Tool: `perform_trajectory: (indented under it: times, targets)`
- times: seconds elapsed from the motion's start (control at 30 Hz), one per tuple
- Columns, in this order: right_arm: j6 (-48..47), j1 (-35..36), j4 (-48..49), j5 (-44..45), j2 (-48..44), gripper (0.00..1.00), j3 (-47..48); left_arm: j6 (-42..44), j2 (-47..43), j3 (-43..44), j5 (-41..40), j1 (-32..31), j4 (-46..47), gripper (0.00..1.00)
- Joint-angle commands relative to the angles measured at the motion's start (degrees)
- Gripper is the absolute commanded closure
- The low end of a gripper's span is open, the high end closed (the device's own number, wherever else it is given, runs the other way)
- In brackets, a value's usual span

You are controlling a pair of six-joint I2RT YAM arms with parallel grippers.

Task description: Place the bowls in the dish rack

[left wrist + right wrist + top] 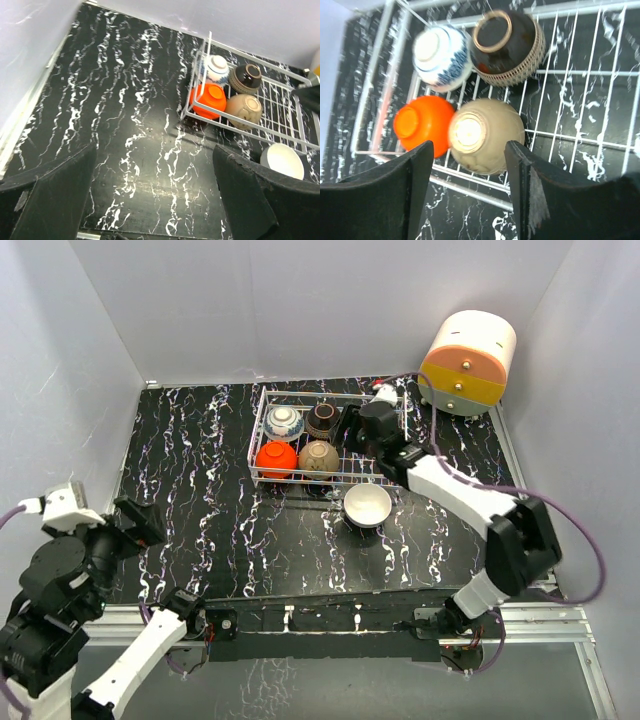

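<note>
The left gripper [140, 523] is held wide open and empty over the near left corner of the table [200, 470]. The right gripper [468, 155] is seen with jaws parted and nothing gripped, just above the tan bowl [318, 457] at the near side of the dish rack [300, 394]. The red bowl [276, 458], blue-and-white bowl [284, 422] and black bowl [323, 420] are also set upside down in the rack's left half. The white bowl [367, 504] is found upright on the table, just outside the rack's near side. It could be knocked if the right arm is drawn back low, or caught on the wire wall when lifted in.

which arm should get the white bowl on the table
Right: the right claw is over the dish rack, near the white bowl; the left claw is far off to the left.
</note>
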Motion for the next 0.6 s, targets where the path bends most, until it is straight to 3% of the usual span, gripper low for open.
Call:
perform_trajectory:
  times: [0.0, 0.1, 0.27, 0.33, 0.43, 0.57]
  targets:
    - [-3.7, 0.0, -2.4, 4.6, -11.4, 0.33, 1.5, 3.9, 5.3, -2.7, 9.2, -0.3, 6.9, 0.03]
    - [-3.9, -0.2, -8.5, 8.2, -17.1, 0.21, 0.6, 4.8, 9.3, -5.2, 15.2, -0.3, 10.6, 0.03]
    - [-3.3, -5.4, -15.4, 8.9, -25.3, 0.20, -3.3, 4.4, 15.6, -10.4, 29.1, -0.3, 22.1, 0.03]
    - [-3.2, -11.0, -16.6, 4.6, -27.9, 0.20, -5.3, 3.9, 18.8, -12.6, 33.5, -0.3, 26.7, 0.03]
    - [-3.7, -17.8, -17.2, -1.1, -30.2, 0.20, -7.8, 2.7, 21.6, -15.4, 38.7, -0.5, 34.4, 0.11]
    - [-4.0, -26.2, -17.2, -10.4, -29.9, 0.20, -9.2, 1.9, 25.6, -16.3, 39.9, -3.0, 40.6, 0.15]
